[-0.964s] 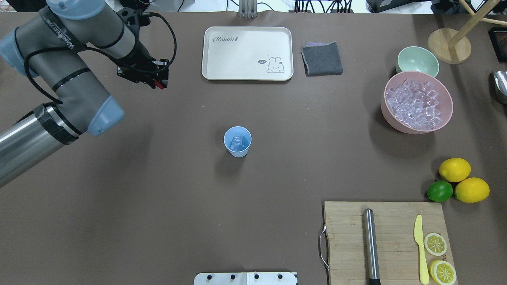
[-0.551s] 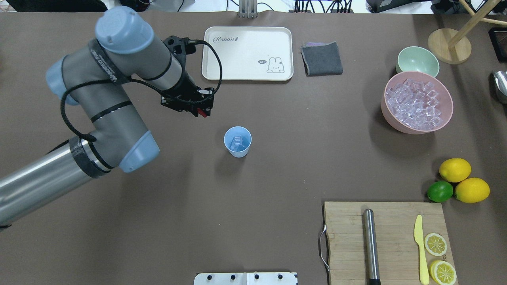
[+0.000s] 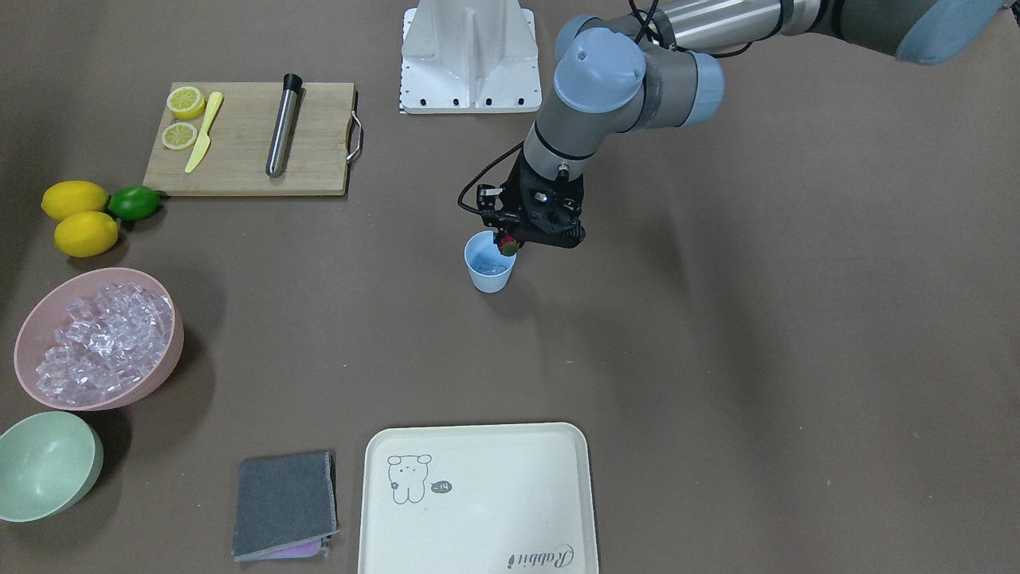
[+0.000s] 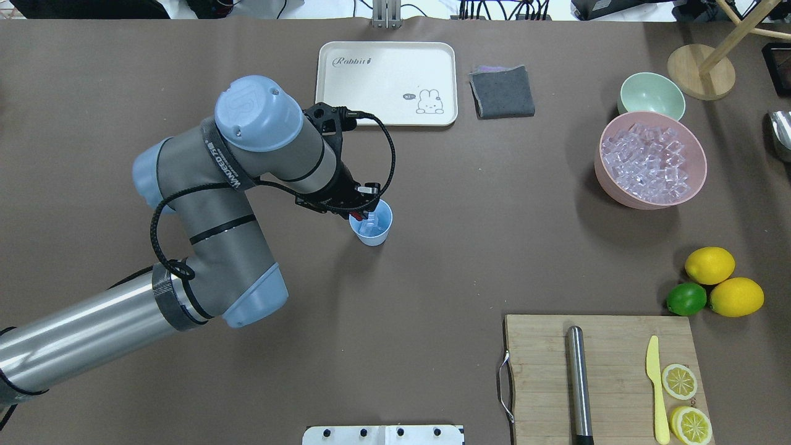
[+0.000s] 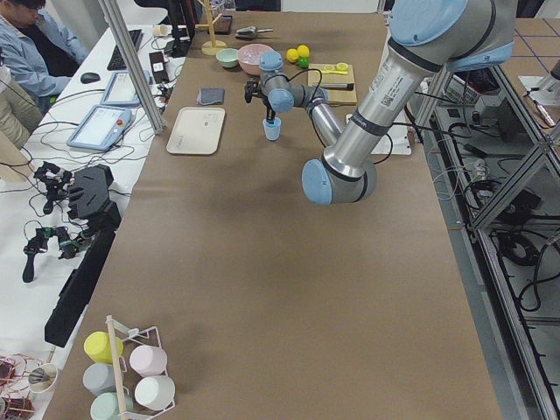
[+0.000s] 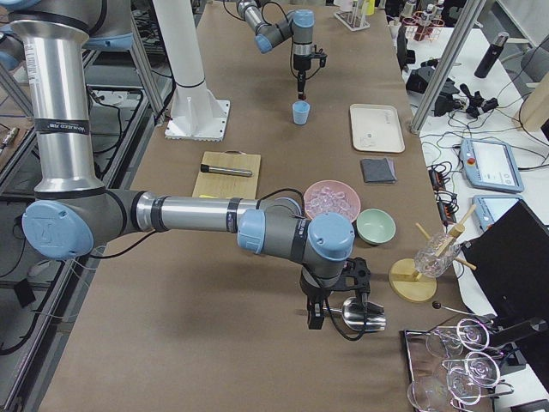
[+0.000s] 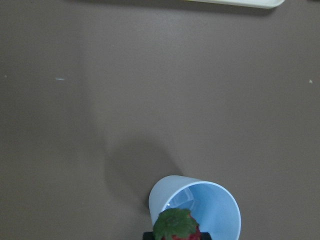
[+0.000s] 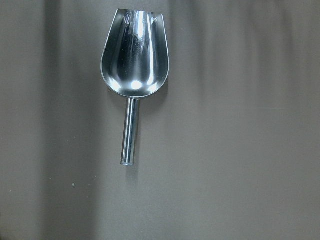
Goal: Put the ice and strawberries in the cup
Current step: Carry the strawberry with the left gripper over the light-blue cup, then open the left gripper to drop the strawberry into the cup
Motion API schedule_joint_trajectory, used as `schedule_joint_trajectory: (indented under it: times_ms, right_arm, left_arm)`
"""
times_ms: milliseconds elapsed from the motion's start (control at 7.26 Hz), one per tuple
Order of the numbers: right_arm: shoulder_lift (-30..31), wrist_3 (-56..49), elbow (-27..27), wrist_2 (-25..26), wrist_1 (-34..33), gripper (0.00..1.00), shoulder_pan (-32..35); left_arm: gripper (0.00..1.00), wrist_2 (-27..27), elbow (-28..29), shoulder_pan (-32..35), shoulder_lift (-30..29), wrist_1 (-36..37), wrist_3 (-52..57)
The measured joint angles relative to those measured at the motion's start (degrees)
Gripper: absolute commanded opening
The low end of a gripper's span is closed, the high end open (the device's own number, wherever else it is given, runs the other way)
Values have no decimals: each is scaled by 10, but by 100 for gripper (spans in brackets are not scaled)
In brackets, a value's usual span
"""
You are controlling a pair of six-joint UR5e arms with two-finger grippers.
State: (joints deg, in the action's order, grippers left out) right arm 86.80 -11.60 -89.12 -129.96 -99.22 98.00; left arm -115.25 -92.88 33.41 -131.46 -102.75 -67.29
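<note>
Red strawberry (image 3: 506,247) in left gripper (image 3: 508,242) above cup (image 3: 488,279)

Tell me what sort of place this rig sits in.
Probably a robotics lab staged as a drink-prep bench: an operator and tablets sit beside the table, which carries a cutting board and a pink bowl of ice.

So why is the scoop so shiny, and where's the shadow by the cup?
Right wrist view: the metal scoop mirrors the light, with a bright glare spot in its bowl. Left wrist view: a soft dark shadow lies up-left of the cup on the brown table.
</note>
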Motion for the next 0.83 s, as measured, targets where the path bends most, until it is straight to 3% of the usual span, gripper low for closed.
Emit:
schedule_joint_trajectory:
  times_ms: [138, 276, 413, 827]
  right_arm:
    - [-1, 0, 0, 0, 0, 100, 0]
    - [-2, 1, 0, 0, 1, 100, 0]
    - [-3, 1, 0, 0, 1, 100, 0]
    - [-4, 0, 0, 0, 1, 100, -1]
  left_arm:
    - [0, 13, 0, -11, -2, 0, 0]
    - [61, 19, -1, -15, -2, 0, 0]
    - [96, 22, -1, -17, 0, 0, 2]
    - [97, 24, 1, -18, 1, -1, 3]
